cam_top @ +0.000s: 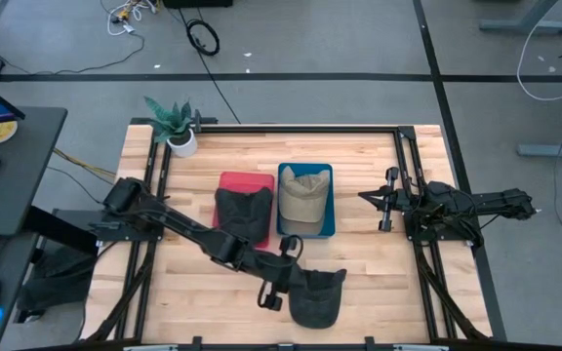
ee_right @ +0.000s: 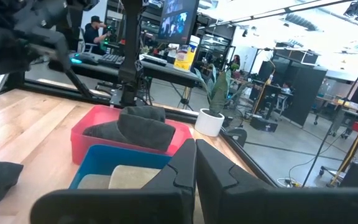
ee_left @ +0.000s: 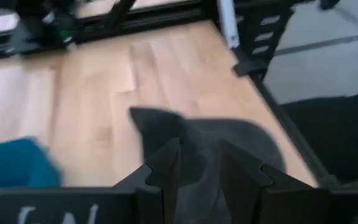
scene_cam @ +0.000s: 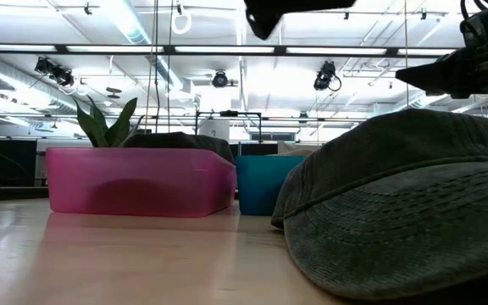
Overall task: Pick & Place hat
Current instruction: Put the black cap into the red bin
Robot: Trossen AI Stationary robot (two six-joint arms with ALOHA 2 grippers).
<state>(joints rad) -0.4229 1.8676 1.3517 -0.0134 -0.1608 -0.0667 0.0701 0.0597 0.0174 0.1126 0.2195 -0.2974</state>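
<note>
So here's where I'm at, going left to right across the bench [cam_top: 193, 292]. My left arm reaches in diagonally from the left side, and my left pincer [cam_top: 273, 289] sits just beside the dark cap [cam_top: 317, 295] lying near the front edge, a bit right of centre. In my left wrist view the fingers stand slightly apart with a strip of the cap's fabric showing between them, but I honestly can't tell if they're pinching it or just hovering above it.

Behind the cap are the pink bin [cam_top: 245, 182] with a dark hat [cam_top: 242, 210] in it, and touching its right side the blue bin [cam_top: 305, 172] with a tan hat [cam_top: 303, 198]. Over on the right my right pincer [cam_top: 385, 201] waits near the rail, fingers pressed together with nothing in them.

Handling-wise I reckon the cap is light and floppy: soft cloth crown that'll squash and sag, with a stiffer brim. I'd grab the brim edge or bunch up a fold of the crown, and expect it to dangle when lifted.

The low view shows the cap's stitched brim and domed shape close up, which the top-down view flattens. The right wrist view shows how high the hat sits in the pink bin, plus the potted plant [ee_right: 211, 109] behind; only the high view shows the whole layout
</note>
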